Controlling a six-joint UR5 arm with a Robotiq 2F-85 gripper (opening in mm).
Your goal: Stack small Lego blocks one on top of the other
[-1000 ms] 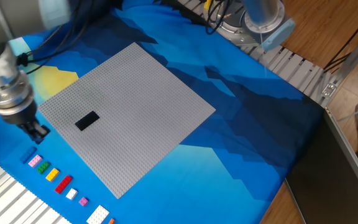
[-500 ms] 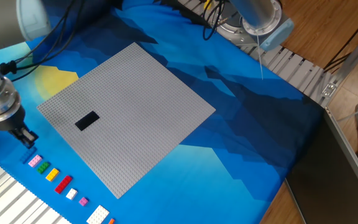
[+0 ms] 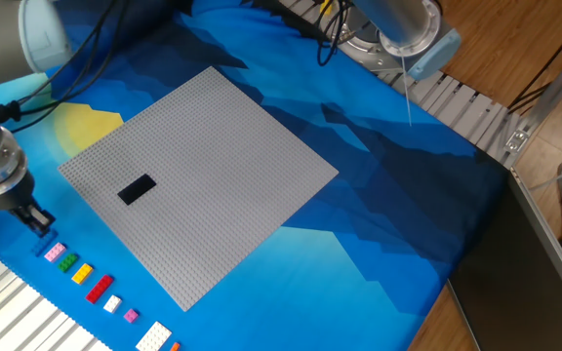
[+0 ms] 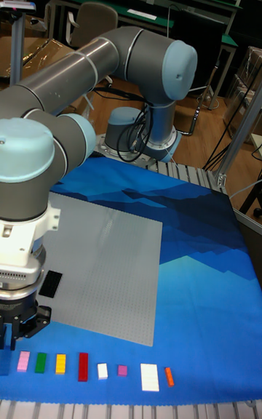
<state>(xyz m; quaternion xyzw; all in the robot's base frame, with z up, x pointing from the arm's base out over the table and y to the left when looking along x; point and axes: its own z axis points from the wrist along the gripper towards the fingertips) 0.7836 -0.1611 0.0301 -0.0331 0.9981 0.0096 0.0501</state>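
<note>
A flat black Lego block (image 3: 137,188) lies on the left part of the large grey baseplate (image 3: 213,166); in the tall fixed view the black block (image 4: 51,283) sits just behind my wrist. A small blue block (image 3: 46,251) heads a row of loose bricks at the table's front left, and the same blue block (image 4: 6,365) appears at the bottom left of the tall view. My gripper (image 3: 34,220) hangs just above and behind the blue block, off the baseplate's left edge. The gripper (image 4: 10,337) looks open, with nothing held.
The row continues with pink (image 3: 56,253), green (image 3: 67,263), yellow (image 3: 82,273), red (image 3: 99,288) and several smaller bricks toward the front edge. A blue cloth (image 3: 379,195) covers the table. The arm's base (image 3: 398,34) stands at the back right.
The gripper has moved left and toward the front, away from the baseplate's edge and closer to the blue end of the brick row. The blocks have not moved.
</note>
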